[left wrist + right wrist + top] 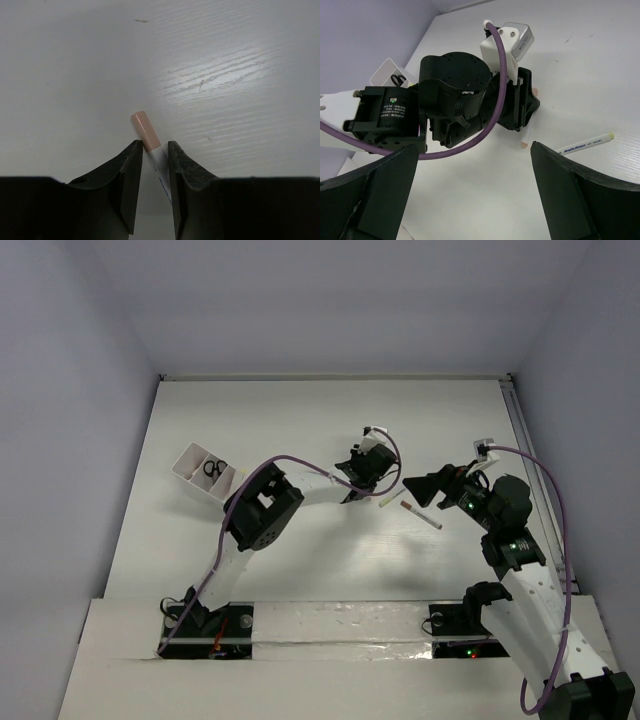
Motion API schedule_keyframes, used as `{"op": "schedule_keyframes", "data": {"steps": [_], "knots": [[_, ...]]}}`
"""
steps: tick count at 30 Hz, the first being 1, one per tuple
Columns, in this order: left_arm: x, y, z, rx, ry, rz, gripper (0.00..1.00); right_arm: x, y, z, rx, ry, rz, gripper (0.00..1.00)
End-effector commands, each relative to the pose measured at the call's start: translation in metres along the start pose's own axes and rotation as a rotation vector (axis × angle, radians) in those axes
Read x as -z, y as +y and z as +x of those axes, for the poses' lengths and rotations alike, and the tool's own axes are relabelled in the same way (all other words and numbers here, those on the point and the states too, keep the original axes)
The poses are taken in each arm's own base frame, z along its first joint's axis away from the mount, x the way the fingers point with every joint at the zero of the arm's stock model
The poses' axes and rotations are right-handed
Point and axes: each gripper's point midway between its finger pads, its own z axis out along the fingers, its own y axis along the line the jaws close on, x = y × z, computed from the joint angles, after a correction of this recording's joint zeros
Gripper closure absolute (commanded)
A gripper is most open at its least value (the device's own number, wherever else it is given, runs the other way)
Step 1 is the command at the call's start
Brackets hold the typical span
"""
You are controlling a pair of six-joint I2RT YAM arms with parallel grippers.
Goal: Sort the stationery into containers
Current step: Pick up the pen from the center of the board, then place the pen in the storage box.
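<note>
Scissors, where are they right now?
In the top view, the scissors lie inside the white box at the left of the table, just beyond the left arm; the right wrist view shows them too.

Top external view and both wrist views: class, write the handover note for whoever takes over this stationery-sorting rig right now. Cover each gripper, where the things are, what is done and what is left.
Left gripper: lowered at mid-table, jaws close on either side of the pink-capped pen; a firm clamp cannot be confirmed.
Right gripper: open, empty, facing the left gripper.
Second pen: lying loose on the table, just to the right of the first.
White box: far left of the table, with the scissors inside.
Done: scissors sorted.
Left: both pens must go into the box, probably the pink-capped one first.
</note>
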Motion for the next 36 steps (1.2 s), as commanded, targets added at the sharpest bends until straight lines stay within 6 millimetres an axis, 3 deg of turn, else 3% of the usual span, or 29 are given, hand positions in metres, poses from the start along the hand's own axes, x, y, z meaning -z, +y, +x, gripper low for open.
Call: {"op": "schedule_keyframes", "data": {"steps": [1, 3, 8, 10, 12, 13, 14, 15, 16, 17, 18, 19, 20, 21, 22, 23, 24, 25, 27, 28, 29, 31, 32, 36], "knots": [[-0.005, 0.006, -0.001, -0.011, -0.006, -0.028, 0.76, 0.001, 0.014, -0.018, 0.030, -0.047, -0.040, 0.00], [-0.005, 0.007, 0.000, -0.015, -0.005, -0.029, 0.78, 0.001, 0.014, -0.017, 0.027, -0.045, -0.044, 0.00], [-0.008, 0.014, -0.003, -0.005, -0.006, -0.016, 1.00, 0.000, 0.015, -0.016, 0.026, -0.041, -0.050, 0.00], [-0.003, 0.016, -0.016, 0.016, -0.035, 0.006, 1.00, 0.001, 0.016, -0.016, 0.027, -0.042, -0.052, 0.00], [-0.002, 0.032, -0.016, 0.020, -0.037, 0.013, 1.00, 0.001, 0.016, -0.016, 0.027, -0.042, -0.052, 0.00], [0.011, 0.029, -0.041, 0.055, -0.096, 0.069, 1.00, 0.001, 0.016, -0.017, 0.029, -0.045, -0.054, 0.00], [0.016, 0.039, -0.033, 0.048, -0.091, 0.075, 1.00, 0.001, 0.016, -0.016, 0.027, -0.044, -0.051, 0.00], [0.021, 0.047, -0.039, 0.058, -0.111, 0.081, 1.00, 0.001, 0.016, -0.017, 0.029, -0.047, -0.051, 0.00], [0.043, 0.047, -0.070, 0.078, -0.198, 0.128, 1.00, 0.001, 0.015, -0.017, 0.028, -0.046, -0.049, 0.00], [0.048, 0.062, -0.059, 0.063, -0.192, 0.118, 1.00, 0.001, 0.015, -0.017, 0.028, -0.046, -0.049, 0.00], [0.056, 0.072, -0.066, 0.070, -0.220, 0.114, 1.00, 0.001, 0.015, -0.017, 0.029, -0.048, -0.048, 0.00], [0.083, 0.080, -0.094, 0.097, -0.305, 0.128, 1.00, 0.001, 0.015, -0.017, 0.029, -0.050, -0.049, 0.00], [0.089, 0.096, -0.085, 0.096, -0.304, 0.113, 1.00, 0.001, 0.015, -0.017, 0.029, -0.050, -0.049, 0.00], [0.100, 0.105, -0.089, 0.110, -0.330, 0.114, 1.00, 0.001, 0.015, -0.017, 0.027, -0.048, -0.048, 0.00], [0.132, 0.118, -0.117, 0.158, -0.428, 0.134, 1.00, 0.002, 0.016, -0.017, 0.028, -0.051, -0.049, 0.00], [0.138, 0.134, -0.105, 0.163, -0.429, 0.119, 1.00, 0.002, 0.016, -0.018, 0.032, -0.055, -0.051, 0.00], [0.149, 0.145, -0.106, 0.179, -0.456, 0.112, 1.00, 0.002, 0.016, -0.019, 0.032, -0.057, -0.047, 0.00], [0.180, 0.166, -0.127, 0.230, -0.546, 0.105, 1.00, 0.003, 0.016, -0.019, 0.033, -0.058, -0.049, 0.00], [0.192, 0.191, -0.111, 0.247, -0.560, 0.060, 1.00, 0.004, 0.018, -0.020, 0.037, -0.063, -0.051, 0.00], [0.216, 0.207, -0.122, 0.288, -0.639, 0.033, 1.00, 0.005, 0.018, -0.020, 0.037, -0.066, -0.050, 0.00], [0.214, 0.226, -0.105, 0.258, -0.635, -0.018, 1.00, 0.005, 0.018, -0.021, 0.037, -0.070, -0.049, 0.00], [0.229, 0.250, -0.103, 0.288, -0.685, -0.069, 1.00, 0.006, 0.019, -0.022, 0.040, -0.080, -0.051, 0.00], [0.224, 0.267, -0.090, 0.290, -0.671, -0.117, 1.00, 0.006, 0.018, -0.022, 0.037, -0.082, -0.051, 0.00], [0.221, 0.297, -0.084, 0.315, -0.705, -0.210, 1.00, 0.006, 0.018, -0.022, 0.037, -0.087, -0.054, 0.00]]}}
